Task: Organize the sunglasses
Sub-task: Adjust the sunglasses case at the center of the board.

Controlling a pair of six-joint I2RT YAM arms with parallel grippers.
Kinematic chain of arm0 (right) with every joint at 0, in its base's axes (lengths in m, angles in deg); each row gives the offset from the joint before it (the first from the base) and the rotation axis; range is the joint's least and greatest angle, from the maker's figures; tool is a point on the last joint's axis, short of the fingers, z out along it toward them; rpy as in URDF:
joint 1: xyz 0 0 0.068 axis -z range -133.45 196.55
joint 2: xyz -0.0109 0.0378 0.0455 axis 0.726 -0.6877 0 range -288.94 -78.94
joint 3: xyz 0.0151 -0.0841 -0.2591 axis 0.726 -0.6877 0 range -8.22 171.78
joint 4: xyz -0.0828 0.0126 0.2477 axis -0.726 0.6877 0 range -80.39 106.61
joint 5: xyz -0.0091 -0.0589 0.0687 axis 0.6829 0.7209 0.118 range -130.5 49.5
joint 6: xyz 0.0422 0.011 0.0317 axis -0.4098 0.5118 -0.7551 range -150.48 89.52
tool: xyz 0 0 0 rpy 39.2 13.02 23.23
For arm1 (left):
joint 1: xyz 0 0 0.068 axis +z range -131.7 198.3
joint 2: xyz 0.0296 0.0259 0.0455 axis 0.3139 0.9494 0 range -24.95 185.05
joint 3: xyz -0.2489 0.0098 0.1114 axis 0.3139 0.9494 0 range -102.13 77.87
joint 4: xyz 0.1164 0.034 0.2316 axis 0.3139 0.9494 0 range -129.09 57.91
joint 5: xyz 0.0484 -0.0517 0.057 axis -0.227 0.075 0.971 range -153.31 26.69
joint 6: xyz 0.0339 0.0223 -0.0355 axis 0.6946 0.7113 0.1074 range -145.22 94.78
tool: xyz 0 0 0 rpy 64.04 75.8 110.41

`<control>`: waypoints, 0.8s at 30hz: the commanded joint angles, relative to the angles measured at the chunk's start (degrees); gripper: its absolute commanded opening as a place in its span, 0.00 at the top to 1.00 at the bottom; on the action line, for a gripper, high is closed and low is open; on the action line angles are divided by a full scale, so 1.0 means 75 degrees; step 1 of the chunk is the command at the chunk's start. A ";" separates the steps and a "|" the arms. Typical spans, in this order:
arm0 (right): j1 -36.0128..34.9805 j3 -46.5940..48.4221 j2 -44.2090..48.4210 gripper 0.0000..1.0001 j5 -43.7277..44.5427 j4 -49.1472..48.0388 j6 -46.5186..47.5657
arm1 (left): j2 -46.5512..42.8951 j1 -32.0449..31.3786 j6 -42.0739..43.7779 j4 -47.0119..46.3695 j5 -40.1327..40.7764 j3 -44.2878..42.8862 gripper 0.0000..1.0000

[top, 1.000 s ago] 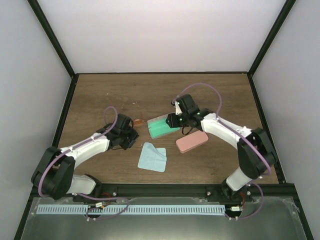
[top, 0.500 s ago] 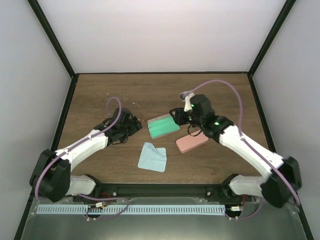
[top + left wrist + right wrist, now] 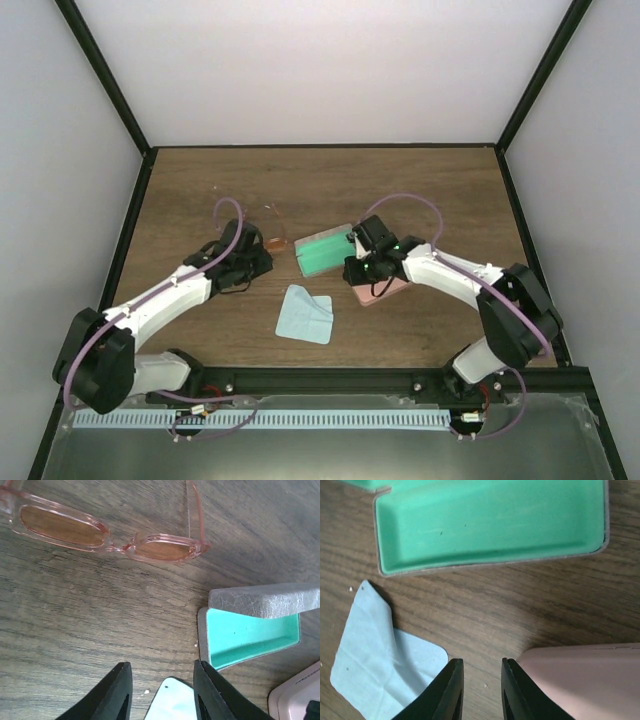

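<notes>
plainly, left gripper (image 3: 161,674) and right gripper (image 3: 481,669) jaws narrowly parted, empty; sunglasses (image 3: 65,526) near open grey case (image 3: 250,636).

Bench (image 3: 420,190) — dark wood-grain surface, bounded by pale walls (image 3: 300,70) and a black frame (image 3: 320,147).

Open oblong case (image 3: 322,254): grey textured shell, green lining, lid raised, at the centre of the top view.

Pink oblong case (image 3: 585,680) — closed, lower right of the open case, near it but apart.

Light blue cloth (image 3: 305,315): lies flat at lower centre, one corner folded over.
</notes>
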 commanded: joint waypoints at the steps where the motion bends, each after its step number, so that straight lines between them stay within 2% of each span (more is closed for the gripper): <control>1: 0.0288 0.0815 -0.0346 0.76 0.0181 0.0136 -0.0084 | 0.0162 -0.0015 -0.0012 -0.0216 -0.0031 -0.0144 0.60; 4: 0.0487 0.1271 -0.0574 0.76 0.0110 0.0273 -0.0124 | 0.0293 -0.0017 0.0230 -0.0150 -0.0010 -0.0436 0.53; 6: 0.0499 0.1314 -0.0570 0.75 -0.0175 0.0153 -0.0026 | 0.0326 -0.0017 0.0449 -0.0066 0.0011 -0.0589 0.45; 8: 0.0498 0.1241 -0.0611 0.70 -0.0639 -0.0033 0.0096 | 0.0339 -0.0028 0.0644 0.0035 0.0045 -0.0658 0.31; 10: 0.0391 0.1163 -0.0742 0.69 -0.0914 -0.0002 0.0234 | 0.0374 -0.0029 0.0794 0.0102 0.0058 -0.0639 0.15; 12: 0.0037 0.1182 -0.0930 0.66 -0.0781 0.0223 0.0532 | 0.0385 -0.0040 0.0882 0.0144 0.0063 -0.0584 0.06; 17: -0.0839 0.1182 -0.1205 0.65 0.0119 0.0700 0.0635 | 0.0353 -0.0051 0.0839 0.0173 0.0133 -0.0338 0.05; 24: -0.1218 0.1196 -0.1512 0.65 0.0545 0.0966 0.0564 | 0.0478 -0.0054 0.0659 0.0195 0.0113 -0.0132 0.05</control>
